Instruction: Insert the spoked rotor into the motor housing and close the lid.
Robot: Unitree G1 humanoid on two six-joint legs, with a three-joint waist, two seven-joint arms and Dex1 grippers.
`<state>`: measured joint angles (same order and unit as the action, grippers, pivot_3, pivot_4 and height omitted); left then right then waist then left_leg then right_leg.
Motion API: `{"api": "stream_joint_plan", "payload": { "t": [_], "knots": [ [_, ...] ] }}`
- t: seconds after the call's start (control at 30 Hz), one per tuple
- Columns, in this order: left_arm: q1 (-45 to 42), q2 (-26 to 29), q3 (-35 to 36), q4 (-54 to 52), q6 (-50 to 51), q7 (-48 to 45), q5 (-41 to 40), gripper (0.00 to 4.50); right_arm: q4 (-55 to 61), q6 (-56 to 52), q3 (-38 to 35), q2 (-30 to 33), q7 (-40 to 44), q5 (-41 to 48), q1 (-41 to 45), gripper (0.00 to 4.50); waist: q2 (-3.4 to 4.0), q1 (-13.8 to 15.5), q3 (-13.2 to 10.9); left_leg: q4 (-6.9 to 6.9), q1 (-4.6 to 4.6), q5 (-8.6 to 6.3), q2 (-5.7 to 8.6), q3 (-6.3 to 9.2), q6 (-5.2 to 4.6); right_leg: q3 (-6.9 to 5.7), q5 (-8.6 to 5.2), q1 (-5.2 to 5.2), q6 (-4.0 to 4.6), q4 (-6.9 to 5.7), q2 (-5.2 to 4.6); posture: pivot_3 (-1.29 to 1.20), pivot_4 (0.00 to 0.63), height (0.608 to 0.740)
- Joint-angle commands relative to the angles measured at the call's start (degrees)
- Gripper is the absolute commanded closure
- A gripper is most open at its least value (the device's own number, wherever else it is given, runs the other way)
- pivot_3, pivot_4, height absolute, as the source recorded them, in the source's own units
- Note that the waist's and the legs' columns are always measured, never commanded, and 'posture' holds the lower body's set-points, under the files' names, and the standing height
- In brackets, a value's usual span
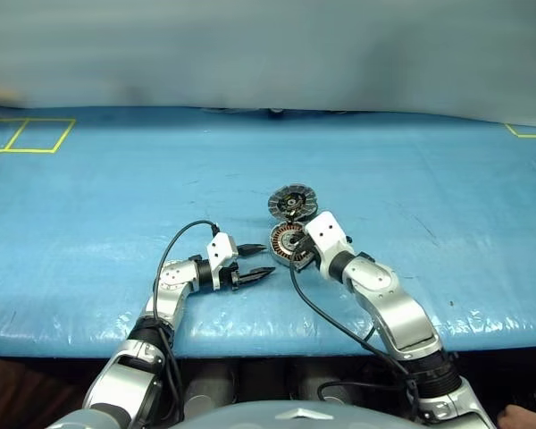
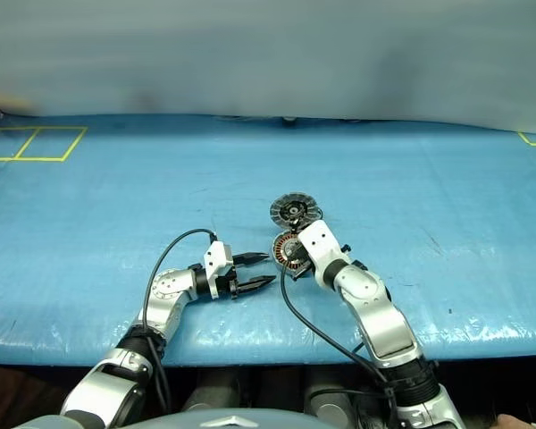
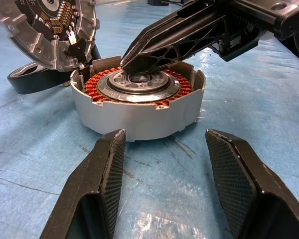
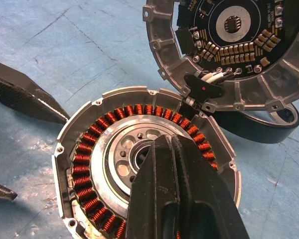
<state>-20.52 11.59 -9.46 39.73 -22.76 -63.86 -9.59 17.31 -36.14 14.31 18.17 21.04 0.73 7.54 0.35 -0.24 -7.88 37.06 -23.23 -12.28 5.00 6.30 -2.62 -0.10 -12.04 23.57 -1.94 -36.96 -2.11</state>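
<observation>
A: What is nearest to the front edge of the bench (image 1: 89, 179)?

B: The left gripper (image 1: 255, 262). It lies just above the blue cover near the front edge, about the middle of it, pointing to the right. Its two fingers (image 3: 107, 169) are spread apart and nothing is between them.

A: And what is in front of it?

B: The housing (image 3: 139, 112), just beside those fingertips but not touching them. It stands flat on the cover, with the ring of copper windings visible all around inside the wall.

A: Where is the rotor?

B: The rotor (image 4: 118, 162) sits inside the housing, in the middle of the windings. I see its silver face with small round holes and the hub.

A: What does the right gripper do?

B: The right gripper (image 4: 172, 149) comes from the right side, tilted down. Its fingers are pressed together, holding nothing, and the tip is on the centre of the rotor.

A: And further back?

B: The lid (image 4: 229, 45) is open, joined at the far edge of the housing, and leaning up and away. Its inner face with a dark board and small parts is turned to us. Behind it a dark ring (image 4: 269, 127) lies on the cover; I cannot tell if the lid rests on it.
</observation>
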Motion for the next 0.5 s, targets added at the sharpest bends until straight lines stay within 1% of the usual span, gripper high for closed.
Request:
{"api": "stream_joint_plan", "payload": {
  "t": [0.03,0.5],
  "knots": [
    [0.30,0.07,0.29,-1.49,-0.31,-0.16,-0.38,1.80,0.45,-2.09,-0.39,0.59,-0.35,-0.50,-1.40,4.44,0.00,0.01,0.00,-0.01,0.00,0.00,0.00,0.00,0.00,0.00,0.00,0.00,0.00,0.00,0.00,0.00,0.150,0.740],
    [0.45,-0.08,0.12,-1.41,-0.09,-0.28,-0.34,1.80,4.85,-4.18,-0.25,0.75,-0.11,-0.12,-3.24,4.44,0.00,0.08,0.00,-0.02,0.00,-0.01,0.00,0.02,0.00,-0.01,-0.01,0.01,-0.01,0.02,0.00,0.00,0.150,0.740]
  ]
}}
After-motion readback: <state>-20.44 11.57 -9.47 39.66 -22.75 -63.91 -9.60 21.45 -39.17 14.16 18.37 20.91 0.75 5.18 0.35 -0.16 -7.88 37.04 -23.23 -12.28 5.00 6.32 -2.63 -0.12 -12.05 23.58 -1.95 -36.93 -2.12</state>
